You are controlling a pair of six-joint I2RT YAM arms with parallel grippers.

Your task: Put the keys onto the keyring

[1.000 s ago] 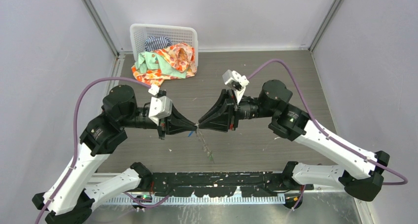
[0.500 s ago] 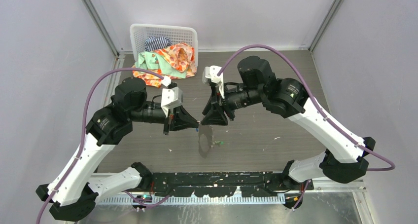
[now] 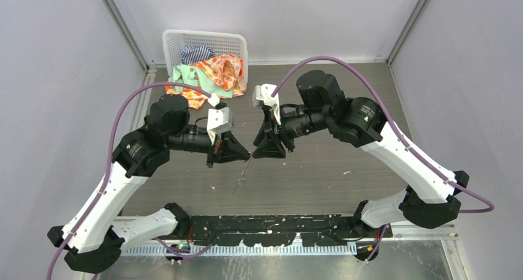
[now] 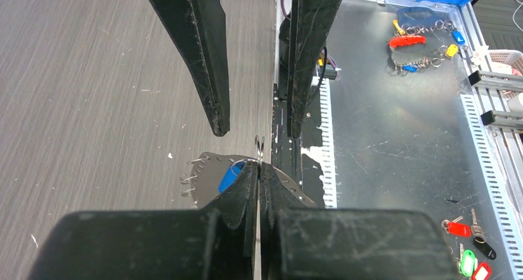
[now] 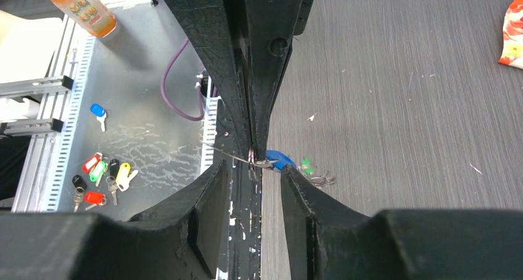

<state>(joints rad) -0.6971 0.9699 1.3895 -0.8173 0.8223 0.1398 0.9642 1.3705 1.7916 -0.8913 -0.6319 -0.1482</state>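
Note:
My left gripper (image 3: 247, 155) is shut on the keyring (image 3: 242, 174), a thin flat disc with small rings along its edge that hangs below its tips above the table. In the left wrist view my jaws (image 4: 259, 166) pinch the ring's edge (image 4: 261, 147), with the blue key (image 4: 229, 176) just left of them. My right gripper (image 3: 263, 150) is open, tip to tip with the left one. In the right wrist view its fingers (image 5: 253, 167) straddle the ring (image 5: 252, 158). The blue key (image 5: 280, 159) and the green key (image 5: 304, 166) show just beyond; whether the green one hangs or lies on the table I cannot tell.
A white basket (image 3: 179, 42) of clothes stands at the far left of the table. Loose key bunches lie on the metal bench in front (image 4: 470, 255) (image 5: 102, 175), beside an orange bottle (image 5: 80, 10). Purple cables arc over both arms.
Both arms have turned nearly on the spot, grippers still tip to tip. The hanging ring has swung a little to the left since half a second ago.

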